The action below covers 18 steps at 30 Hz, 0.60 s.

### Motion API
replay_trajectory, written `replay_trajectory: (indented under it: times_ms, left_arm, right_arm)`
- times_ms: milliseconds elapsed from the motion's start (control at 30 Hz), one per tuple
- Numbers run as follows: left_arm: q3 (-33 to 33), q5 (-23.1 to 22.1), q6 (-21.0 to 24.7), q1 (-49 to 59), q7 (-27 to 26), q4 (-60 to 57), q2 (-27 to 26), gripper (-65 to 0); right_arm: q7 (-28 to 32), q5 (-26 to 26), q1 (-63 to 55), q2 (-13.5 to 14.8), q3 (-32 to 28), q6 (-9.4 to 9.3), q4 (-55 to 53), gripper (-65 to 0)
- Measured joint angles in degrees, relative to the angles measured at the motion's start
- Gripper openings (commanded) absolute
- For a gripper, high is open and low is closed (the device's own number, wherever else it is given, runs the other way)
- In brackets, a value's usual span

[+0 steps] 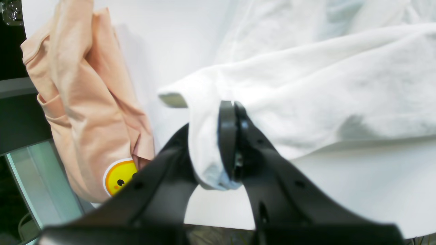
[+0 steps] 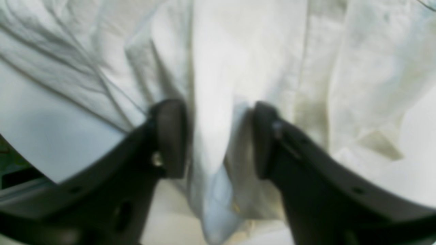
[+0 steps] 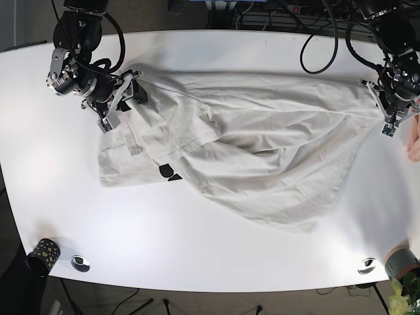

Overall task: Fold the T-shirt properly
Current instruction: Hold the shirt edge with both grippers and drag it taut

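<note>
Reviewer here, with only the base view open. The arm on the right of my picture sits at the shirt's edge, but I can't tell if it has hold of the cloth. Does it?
Observer: Yes. The left wrist view shows the left gripper shut on a fold of the white T-shirt.
Reviewer: And the arm on my left?
Observer: In the right wrist view, the right gripper straddles a hanging fold of cloth, its fingers apart.
Reviewer: Something pale shows at my right edge. What is it?
Observer: The left wrist view shows a peach garment with a yellow smiley sticker, lying beside the white shirt.
</note>
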Motion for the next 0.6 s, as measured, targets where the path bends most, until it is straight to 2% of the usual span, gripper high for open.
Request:
replay_trajectory:
  times_ms: [67,133,333,467,600]
  left_arm:
    - [0.0,0.0,0.0,-0.3,0.0,0.0,0.0,-65.0]
    - [0.0,0.2,0.0,-0.9,0.1,-0.1,0.0,-65.0]
    - [0.0,0.2,0.0,-1.5,0.0,-0.1,0.0,-65.0]
    - [0.0,0.2,0.0,-1.5,0.0,-0.1,0.0,-65.0]
    - [0.5,0.3,0.0,-1.8,0.1,-0.1,-0.1,-65.0]
  right_arm:
    - [0.1,-0.2,-1.1,-0.1,0.0,0.00,0.9,-60.6]
    - [-0.2,-0.3,-2.7,-0.1,0.0,0.04,3.0,-64.8]
    - [-0.2,0.0,-5.6,-0.5,-0.3,0.02,10.4,-65.0]
    - [-0.4,0.0,-6.3,-1.7,0.0,0.02,11.4,-65.0]
    - [-0.3,0.0,-6.0,-1.8,1.3,0.04,11.3,-65.0]
